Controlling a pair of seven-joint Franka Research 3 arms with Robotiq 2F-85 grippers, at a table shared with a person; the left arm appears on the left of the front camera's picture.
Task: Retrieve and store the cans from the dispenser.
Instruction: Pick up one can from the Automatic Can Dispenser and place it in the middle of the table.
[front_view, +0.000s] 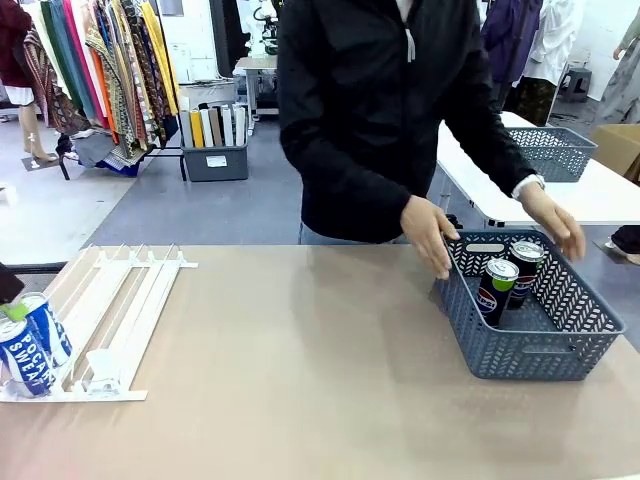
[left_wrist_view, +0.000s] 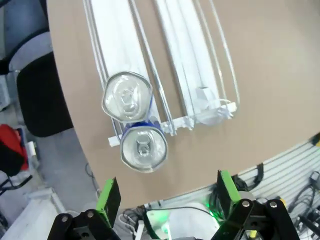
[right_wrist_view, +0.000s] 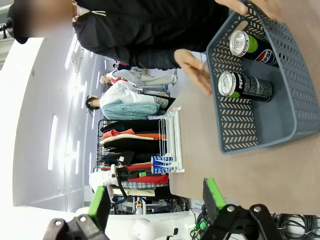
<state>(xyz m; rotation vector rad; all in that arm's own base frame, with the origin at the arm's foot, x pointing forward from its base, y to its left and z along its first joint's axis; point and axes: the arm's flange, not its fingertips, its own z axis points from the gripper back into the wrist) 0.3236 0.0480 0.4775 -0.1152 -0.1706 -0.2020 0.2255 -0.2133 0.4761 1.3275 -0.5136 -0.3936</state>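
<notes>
**Ops:** which step?

**Arm:** Picking, I'd say. I'm holding my left gripper (left_wrist_view: 167, 196) over the low end of the dispenser (left_wrist_view: 180, 60), jaws spread wide with nothing between them. My right gripper (right_wrist_view: 156, 201) is also gaping and empty, looking across the desk (front_view: 300, 380) at the basket (front_view: 530, 350).

**Ops:** where are the cans?

**Arm:** Two blue cans (front_view: 30, 345) are sitting in the dispenser's outer lane at the desk's near left corner. The front can (left_wrist_view: 142, 148) is at the lane's low end and the rear can (left_wrist_view: 126, 95) is touching it from behind. Two black cans (front_view: 510, 275) are standing in the basket by the desk's right edge. The person's hands (front_view: 430, 232) are open beside the basket's far corners. So I'm judging it about half done.

**Ops:** next move?

**Arm:** Probably dropping straight onto the front can with one pad on each side. Room is looking tight, since the rails (left_wrist_view: 150, 45) are flanking it and the rear can is pressing on it. I'm expecting the rear can to roll down once the front one lifts.

**Ops:** surfaces?

**Arm:**
- **Cans:** slim smooth cylinders, looking like thin metal, with glossy print and silver tops with pull tabs. They're likely slippery and easy to dent.
- **Dispenser:** white, flat and sloping, with thin hard rails.
- **Basket:** grey plastic lattice with a herringbone cut-out.
- **Desk:** matte tan.
</notes>
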